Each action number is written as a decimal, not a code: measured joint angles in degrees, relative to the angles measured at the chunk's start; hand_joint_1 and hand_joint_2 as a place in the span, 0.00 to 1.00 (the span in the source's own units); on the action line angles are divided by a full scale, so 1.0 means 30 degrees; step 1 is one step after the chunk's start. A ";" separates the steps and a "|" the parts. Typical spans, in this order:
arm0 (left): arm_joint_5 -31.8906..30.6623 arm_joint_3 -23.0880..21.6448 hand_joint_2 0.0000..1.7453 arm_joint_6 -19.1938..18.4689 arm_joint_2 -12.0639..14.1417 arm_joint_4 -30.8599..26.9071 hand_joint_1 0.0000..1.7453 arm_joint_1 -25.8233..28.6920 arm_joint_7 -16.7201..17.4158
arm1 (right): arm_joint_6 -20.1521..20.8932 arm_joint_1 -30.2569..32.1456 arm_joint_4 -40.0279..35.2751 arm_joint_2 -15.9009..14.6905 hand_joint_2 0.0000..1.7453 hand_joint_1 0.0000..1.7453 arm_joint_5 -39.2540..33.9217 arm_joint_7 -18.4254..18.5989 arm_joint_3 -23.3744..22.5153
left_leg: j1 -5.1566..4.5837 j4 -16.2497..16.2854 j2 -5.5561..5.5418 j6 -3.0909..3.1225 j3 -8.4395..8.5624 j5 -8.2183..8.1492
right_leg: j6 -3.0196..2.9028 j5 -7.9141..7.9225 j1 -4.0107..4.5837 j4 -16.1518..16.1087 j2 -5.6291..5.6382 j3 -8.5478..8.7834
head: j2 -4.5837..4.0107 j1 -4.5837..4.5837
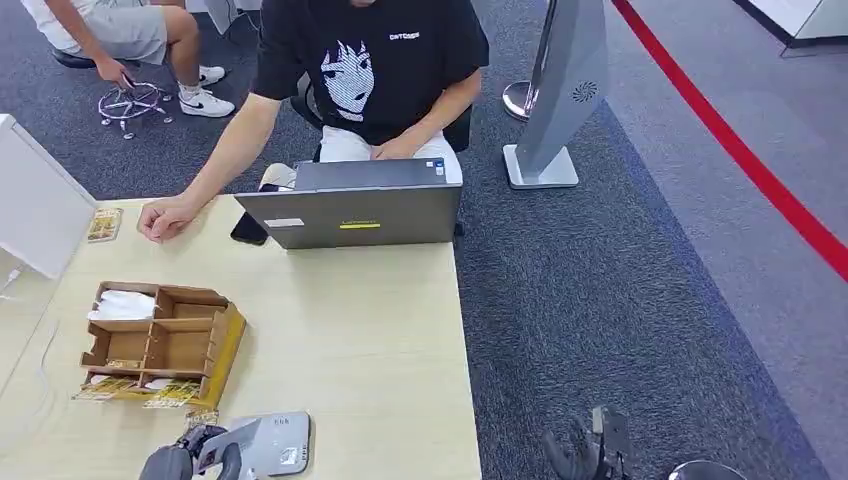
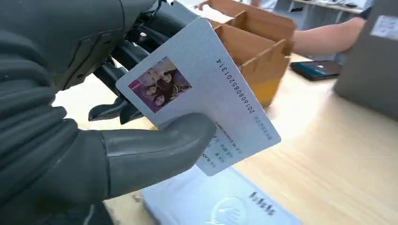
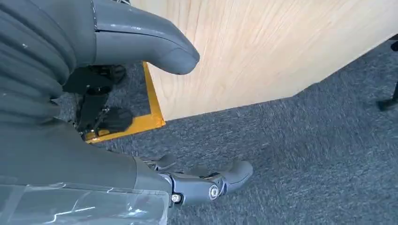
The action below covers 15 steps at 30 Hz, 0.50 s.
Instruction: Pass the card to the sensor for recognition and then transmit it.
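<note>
My left hand (image 1: 185, 462) (image 2: 70, 154) sits at the table's near edge and holds a white card (image 2: 202, 93) between thumb and fingers. The card carries a small photo and a printed number and tilts just above the grey sensor pad (image 1: 278, 443) (image 2: 211, 201). In the head view the card (image 1: 226, 438) overlaps the pad's left side. My right hand (image 1: 590, 455) (image 3: 70, 84) hangs beside the table over the carpet, fingers apart and holding nothing.
A cardboard organiser (image 1: 160, 340) (image 2: 253, 42) stands just beyond the sensor. A seated person rests a hand (image 1: 165, 218) on the far table edge behind a grey laptop (image 1: 350, 210), with a phone (image 1: 248, 230) beside it. A white box (image 1: 35, 200) stands at the far left.
</note>
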 joint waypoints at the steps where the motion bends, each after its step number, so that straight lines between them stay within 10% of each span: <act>1: -0.0207 0.0007 1.00 -0.0059 0.0037 -0.0051 1.00 0.0138 0.0258 | 0.0015 0.0067 -0.0073 0.0000 1.00 0.00 0.0029 0.0007 -0.0088 | 0.0000 0.0000 0.0000 0.0000 -0.0001 0.0000 | 0.0001 -0.0001 0.0000 0.0000 -0.0001 0.0000 | 0.0000 -0.0007; 15: -0.0330 0.0073 1.00 -0.0686 0.0190 -0.0204 1.00 0.0624 0.0811 | 0.0168 0.0221 -0.0350 0.0000 1.00 0.00 0.0372 0.0175 -0.0343 | 0.0000 -0.0001 -0.0001 0.0000 0.0002 0.0001 | 0.0003 -0.0001 0.0000 0.0000 -0.0003 0.0005 | 0.0000 0.0008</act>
